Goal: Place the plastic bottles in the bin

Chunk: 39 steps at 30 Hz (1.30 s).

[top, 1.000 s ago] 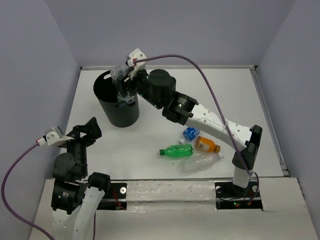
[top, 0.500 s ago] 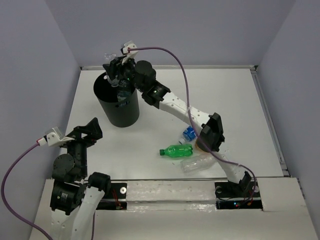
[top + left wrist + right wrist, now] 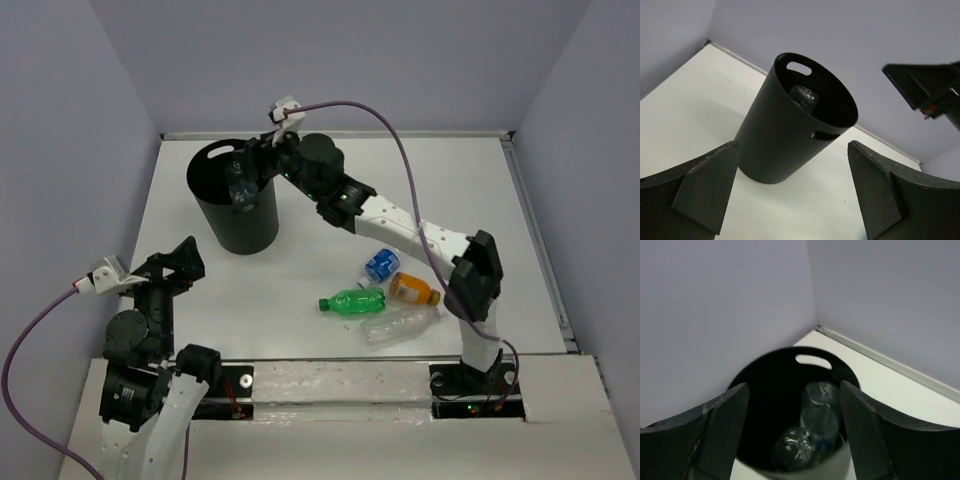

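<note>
The tall black bin [image 3: 236, 210] stands at the table's far left. Just over its far right rim hangs my right gripper [image 3: 262, 160], open and holding nothing. In the right wrist view the open gripper [image 3: 794, 440] looks over the rim into the bin [image 3: 812, 361], where two clear plastic bottles [image 3: 799, 447] [image 3: 821, 405] lie. On the table lie a blue-labelled bottle [image 3: 381, 266], an orange one [image 3: 413, 290], a green one [image 3: 354, 301] and a clear one [image 3: 400, 326]. My left gripper [image 3: 175, 262] is open and empty near the front left, facing the bin [image 3: 790, 125].
The side and back walls stand close behind the bin. The right arm [image 3: 400, 225] stretches across the table's middle above the lying bottles, and its cable [image 3: 400, 150] loops overhead. White tabletop [image 3: 300, 270] lies between the bin and the bottles.
The right gripper carried a clear bottle over the bin and opened. The bottle now lies inside the bin, and the gripper has drawn back to the right. The left arm stayed put.
</note>
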Each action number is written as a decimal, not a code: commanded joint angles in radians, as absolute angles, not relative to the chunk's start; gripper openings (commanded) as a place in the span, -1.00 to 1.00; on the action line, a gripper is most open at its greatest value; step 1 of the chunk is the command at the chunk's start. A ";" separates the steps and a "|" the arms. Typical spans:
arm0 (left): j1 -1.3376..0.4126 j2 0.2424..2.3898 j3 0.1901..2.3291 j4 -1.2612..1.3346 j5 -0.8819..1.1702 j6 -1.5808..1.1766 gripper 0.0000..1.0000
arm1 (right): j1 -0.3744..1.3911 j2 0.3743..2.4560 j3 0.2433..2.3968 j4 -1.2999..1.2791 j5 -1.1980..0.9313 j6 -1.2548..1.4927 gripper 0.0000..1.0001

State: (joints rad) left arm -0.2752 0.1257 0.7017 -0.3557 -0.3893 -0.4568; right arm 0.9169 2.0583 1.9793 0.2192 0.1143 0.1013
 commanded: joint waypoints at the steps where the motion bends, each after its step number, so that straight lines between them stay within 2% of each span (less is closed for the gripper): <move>1: -0.282 0.100 0.701 -0.308 -0.397 -0.445 0.98 | 0.864 1.754 1.656 0.243 0.351 0.119 0.34; 3: -0.287 0.089 0.701 -0.305 -0.393 -0.445 0.98 | 0.812 1.625 1.438 0.139 0.420 0.203 0.27; 4: -0.288 0.084 0.701 -0.304 -0.393 -0.443 0.98 | 0.792 1.583 1.305 0.103 0.466 0.231 0.14; 6: -0.293 0.081 0.701 -0.304 -0.390 -0.443 0.98 | 0.744 1.505 1.194 -0.013 0.498 0.293 0.13; 9: -0.295 0.080 0.698 -0.299 -0.385 -0.442 0.98 | 0.635 1.384 1.041 -0.150 0.506 0.393 0.37; 10: -0.296 0.078 0.699 -0.299 -0.385 -0.442 0.98 | 0.593 1.346 1.011 -0.169 0.514 0.423 0.63; 13: -0.296 0.077 0.699 -0.302 -0.390 -0.443 0.98 | 0.566 1.321 0.941 -0.235 0.540 0.463 0.90; 20: -0.295 0.084 0.698 -0.302 -0.388 -0.443 0.98 | 0.546 1.364 0.894 -0.281 0.561 0.551 0.99; 31: -0.295 0.075 0.698 -0.304 -0.388 -0.443 0.98 | 0.517 1.555 0.962 -0.288 0.496 0.675 0.99; 39: -0.296 0.072 0.699 -0.304 -0.387 -0.443 0.98 | 0.517 1.620 0.931 -0.158 0.454 0.804 0.77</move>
State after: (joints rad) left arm -0.2932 0.0872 0.7006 -0.3485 -0.3878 -0.4541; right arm 0.5182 1.6104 0.9199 -0.2642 0.4656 0.7063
